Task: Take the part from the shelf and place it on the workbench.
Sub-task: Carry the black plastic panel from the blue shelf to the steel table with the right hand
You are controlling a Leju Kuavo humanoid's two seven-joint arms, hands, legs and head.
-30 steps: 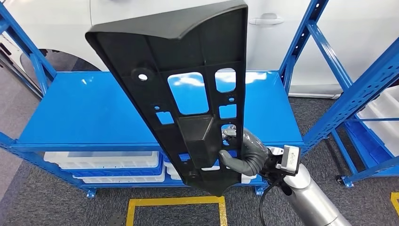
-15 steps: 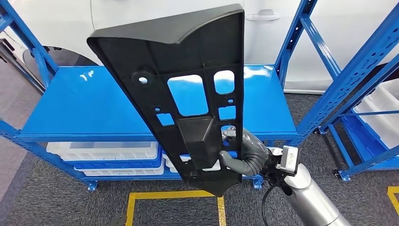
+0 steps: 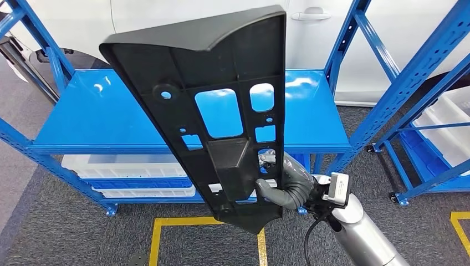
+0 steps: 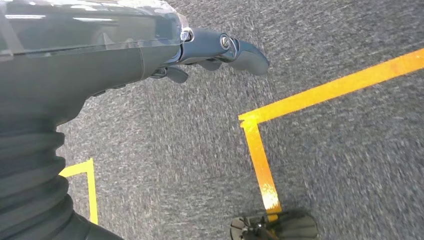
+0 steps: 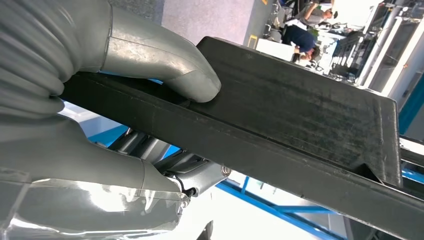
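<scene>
The part (image 3: 221, 72) is a long black plastic panel with several cut-outs. It stands nearly upright in front of me, wide end up. My right hand (image 3: 288, 183) grips it near its narrow lower end, the thumb (image 5: 165, 65) pressing on the part's (image 5: 300, 115) flat edge. Behind the part lies the blue workbench top (image 3: 100, 116), bare and below the part's wide end. My left hand (image 4: 150, 50) hangs over the grey carpet, fingers stretched out and holding nothing.
White trays (image 3: 127, 166) sit on the level under the bench top. A blue rack (image 3: 410, 83) with white bins (image 3: 449, 127) stands at the right. A white car (image 3: 332, 33) is behind the bench. Yellow tape (image 3: 161, 227) marks the carpet. People (image 5: 300, 40) are far off.
The whole picture has shifted, so the camera has moved: the bench sits slightly further up and the right rack sits slightly further left and up. The part stays in my right hand, held the same way.
</scene>
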